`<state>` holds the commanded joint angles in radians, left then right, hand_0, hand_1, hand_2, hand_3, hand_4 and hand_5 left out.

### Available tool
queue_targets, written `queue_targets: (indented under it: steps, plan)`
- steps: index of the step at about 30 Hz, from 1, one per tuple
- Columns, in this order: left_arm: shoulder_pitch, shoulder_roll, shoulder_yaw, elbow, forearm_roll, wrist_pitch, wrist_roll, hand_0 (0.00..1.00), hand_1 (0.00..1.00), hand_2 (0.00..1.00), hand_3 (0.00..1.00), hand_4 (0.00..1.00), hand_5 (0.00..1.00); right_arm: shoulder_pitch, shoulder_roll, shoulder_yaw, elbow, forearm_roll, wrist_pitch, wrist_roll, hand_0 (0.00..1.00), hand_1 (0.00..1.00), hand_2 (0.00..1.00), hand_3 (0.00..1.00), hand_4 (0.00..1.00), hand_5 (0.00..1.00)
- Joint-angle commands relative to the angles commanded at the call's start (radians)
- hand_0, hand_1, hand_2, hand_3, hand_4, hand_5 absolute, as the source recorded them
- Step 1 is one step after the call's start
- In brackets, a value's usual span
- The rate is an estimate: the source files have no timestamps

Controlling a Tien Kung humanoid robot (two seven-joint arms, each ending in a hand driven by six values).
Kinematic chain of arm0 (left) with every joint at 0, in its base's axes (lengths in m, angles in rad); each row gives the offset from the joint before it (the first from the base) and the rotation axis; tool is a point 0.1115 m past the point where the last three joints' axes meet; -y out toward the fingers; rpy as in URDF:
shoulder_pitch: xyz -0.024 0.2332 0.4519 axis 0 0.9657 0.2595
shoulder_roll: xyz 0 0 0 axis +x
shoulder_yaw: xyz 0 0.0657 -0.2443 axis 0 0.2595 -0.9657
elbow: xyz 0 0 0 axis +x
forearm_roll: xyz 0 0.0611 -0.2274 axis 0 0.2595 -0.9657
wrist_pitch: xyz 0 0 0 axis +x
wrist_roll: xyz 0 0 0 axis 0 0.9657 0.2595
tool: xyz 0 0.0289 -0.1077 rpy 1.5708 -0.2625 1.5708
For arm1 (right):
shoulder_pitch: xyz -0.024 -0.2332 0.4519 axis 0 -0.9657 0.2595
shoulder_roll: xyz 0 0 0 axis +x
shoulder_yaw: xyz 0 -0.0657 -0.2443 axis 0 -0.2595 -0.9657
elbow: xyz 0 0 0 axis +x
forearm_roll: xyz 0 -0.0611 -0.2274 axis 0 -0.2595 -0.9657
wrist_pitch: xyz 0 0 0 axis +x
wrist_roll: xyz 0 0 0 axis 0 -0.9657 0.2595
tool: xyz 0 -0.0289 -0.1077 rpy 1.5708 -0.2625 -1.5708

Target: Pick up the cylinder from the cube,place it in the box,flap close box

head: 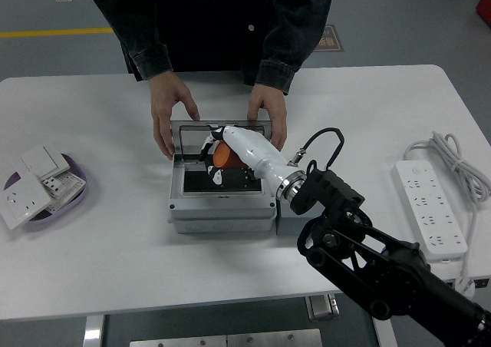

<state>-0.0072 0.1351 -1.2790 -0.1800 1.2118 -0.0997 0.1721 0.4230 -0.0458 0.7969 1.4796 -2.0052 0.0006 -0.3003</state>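
My hand holds the cylinder over the open box.

My right hand (224, 153), white with black fingers, is wrapped around the orange cylinder (225, 156) at the middle of the frame, above the dark opening of the grey box (221, 209). The box's lid (193, 134) stands upright at its far edge. A person at the top of the frame rests one hand (170, 115) at the lid's left corner and the other hand (268, 117) at its right corner. The grey cube (290, 224) sits just right of the box, mostly hidden behind my black arm. At far left a purple tray (75, 199) holds white switch plates (32, 187); at far right a white power strip (430, 209) lies on the table (115, 262).
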Motion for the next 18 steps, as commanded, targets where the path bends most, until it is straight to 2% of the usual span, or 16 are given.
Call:
queue_targets:
  steps: [5,6,11,12,17,18]
  plan:
    - [-0.008,0.003,-0.119,0.0,0.106,0.008,0.068,0.638,0.663,0.575,0.64,0.727,0.274,0.047,0.013,-0.049,-0.026,-0.087,0.046,-0.099,0.178,0.289,0.35,0.31,0.002,0.002]
    - [-0.009,0.006,-0.153,0.0,0.136,0.012,0.091,0.638,0.663,0.575,0.641,0.728,0.275,0.058,0.016,-0.058,-0.034,-0.102,0.055,-0.118,0.224,0.322,0.406,0.401,0.077,0.002]
    - [-0.006,0.012,-0.274,0.0,0.237,0.025,0.152,0.638,0.663,0.575,0.641,0.728,0.275,0.082,0.021,-0.079,-0.057,-0.124,0.068,-0.141,0.224,0.322,0.406,0.401,0.077,0.002]
    - [-0.005,0.012,-0.293,0.0,0.248,0.027,0.158,0.637,0.663,0.575,0.641,0.728,0.277,0.084,0.022,-0.081,-0.059,-0.125,0.069,-0.142,0.356,0.44,0.515,0.536,0.34,0.002]
    - [-0.004,0.008,-0.352,0.0,0.27,0.03,0.172,0.637,0.663,0.575,0.641,0.728,0.277,0.089,0.023,-0.094,-0.069,-0.123,0.065,-0.136,0.356,0.44,0.515,0.536,0.34,0.002]
    - [-0.005,0.006,-0.355,0.0,0.271,0.03,0.172,0.637,0.663,0.576,0.642,0.729,0.279,0.089,0.023,-0.095,-0.071,-0.123,0.063,-0.134,0.642,0.634,0.637,0.679,0.484,0.002]
